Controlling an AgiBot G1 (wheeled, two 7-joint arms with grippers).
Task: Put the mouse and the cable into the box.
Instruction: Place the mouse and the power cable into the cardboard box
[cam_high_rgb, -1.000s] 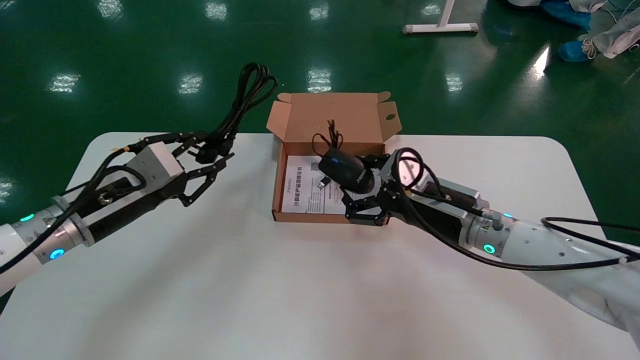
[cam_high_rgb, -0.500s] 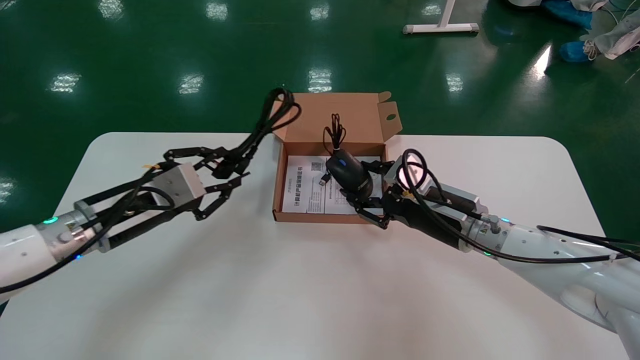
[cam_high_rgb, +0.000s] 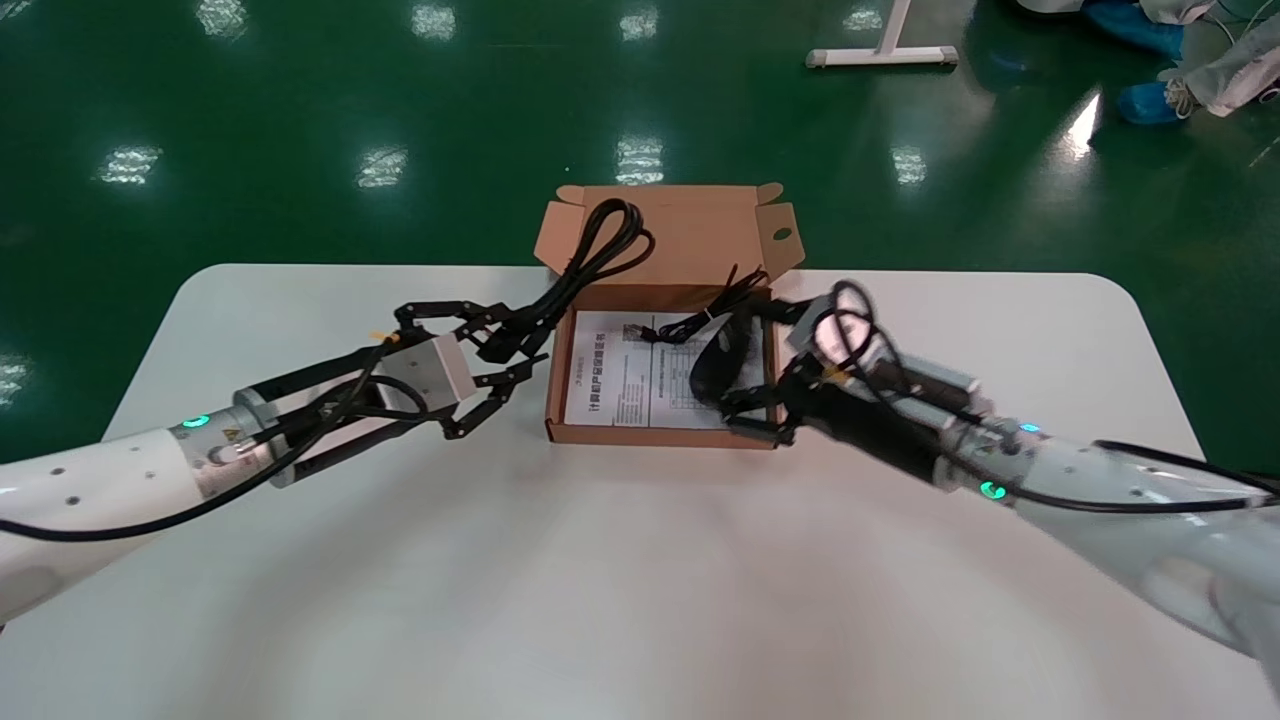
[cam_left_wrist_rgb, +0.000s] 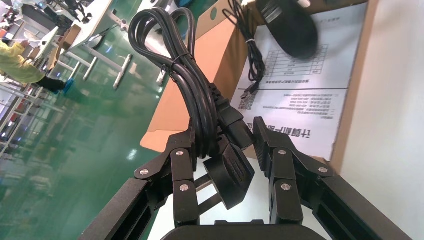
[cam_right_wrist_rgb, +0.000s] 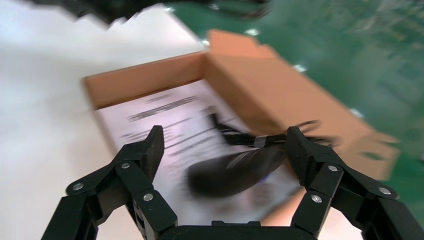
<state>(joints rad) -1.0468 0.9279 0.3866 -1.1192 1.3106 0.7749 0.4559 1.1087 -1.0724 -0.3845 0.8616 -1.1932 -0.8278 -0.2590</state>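
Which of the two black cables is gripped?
The thick power cable, clamped in the left gripper; the thin mouse cord lies ungripped in the box.
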